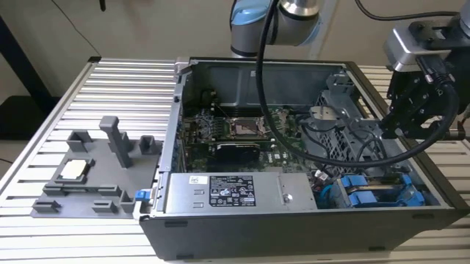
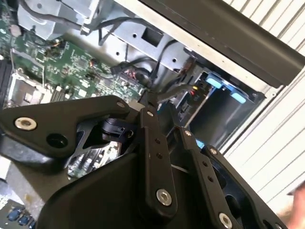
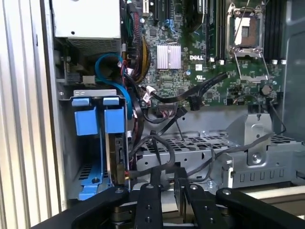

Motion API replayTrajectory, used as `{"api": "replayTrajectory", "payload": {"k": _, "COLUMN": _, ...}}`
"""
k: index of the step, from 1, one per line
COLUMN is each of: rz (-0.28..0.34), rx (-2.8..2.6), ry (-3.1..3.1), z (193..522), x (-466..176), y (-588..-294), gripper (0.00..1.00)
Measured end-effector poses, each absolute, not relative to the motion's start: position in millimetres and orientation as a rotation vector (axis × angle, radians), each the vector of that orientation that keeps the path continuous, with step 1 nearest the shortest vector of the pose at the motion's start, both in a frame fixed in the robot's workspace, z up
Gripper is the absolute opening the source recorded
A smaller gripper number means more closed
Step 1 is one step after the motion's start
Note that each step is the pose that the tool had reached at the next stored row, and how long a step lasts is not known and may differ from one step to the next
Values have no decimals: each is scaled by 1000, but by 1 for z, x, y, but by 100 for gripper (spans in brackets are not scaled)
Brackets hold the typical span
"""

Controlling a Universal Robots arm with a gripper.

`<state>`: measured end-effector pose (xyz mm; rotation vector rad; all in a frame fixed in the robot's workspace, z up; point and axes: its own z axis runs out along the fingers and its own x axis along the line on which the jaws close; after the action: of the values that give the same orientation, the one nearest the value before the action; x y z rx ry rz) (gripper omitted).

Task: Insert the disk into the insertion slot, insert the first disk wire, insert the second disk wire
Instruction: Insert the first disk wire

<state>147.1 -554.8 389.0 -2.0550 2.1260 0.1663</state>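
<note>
The disk (image 3: 117, 151) stands edge-on inside the insertion slot (image 3: 65, 157) of the grey drive cage, with its blue caddy tabs (image 3: 113, 119) at the mouth. In the exterior view the blue caddy (image 1: 373, 195) lies at the case's near right corner. My black gripper (image 3: 167, 185) hovers just beside the cage, its fingers (image 3: 147, 200) part open and empty above a black disk wire (image 3: 143, 172). The wire's red-and-yellow connector end (image 3: 125, 175) lies at the disk's edge. The second wrist view shows the gripper (image 2: 151, 103) tips above this wire (image 2: 174, 91), near the blue tabs (image 2: 224, 88).
The open computer case (image 1: 294, 231) lies on a slatted aluminium table (image 1: 125, 82). Inside it are the motherboard (image 1: 235, 137), a labelled grey power-supply box (image 1: 228, 192), a blue cable (image 3: 112, 62) and several loose black cables (image 3: 200, 88). A grey fixture (image 1: 88, 176) stands at the exterior view's left.
</note>
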Motion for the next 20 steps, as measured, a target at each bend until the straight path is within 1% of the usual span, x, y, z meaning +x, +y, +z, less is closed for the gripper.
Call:
{"api": "replayTrajectory", "payload": {"k": 2, "rz": 201, "rx": -2036, "ry": 2108, "z": 389, "x": 146, "y": -555, "gripper": 27}}
{"api": "replayTrajectory", "payload": {"k": 9, "rz": 207, "rx": -2063, "ry": 2083, "z": 388, "x": 145, "y": -553, "gripper": 27}}
{"api": "replayTrajectory", "payload": {"k": 20, "rz": 206, "rx": -2069, "ry": 2073, "z": 385, "x": 128, "y": -542, "gripper": 27}}
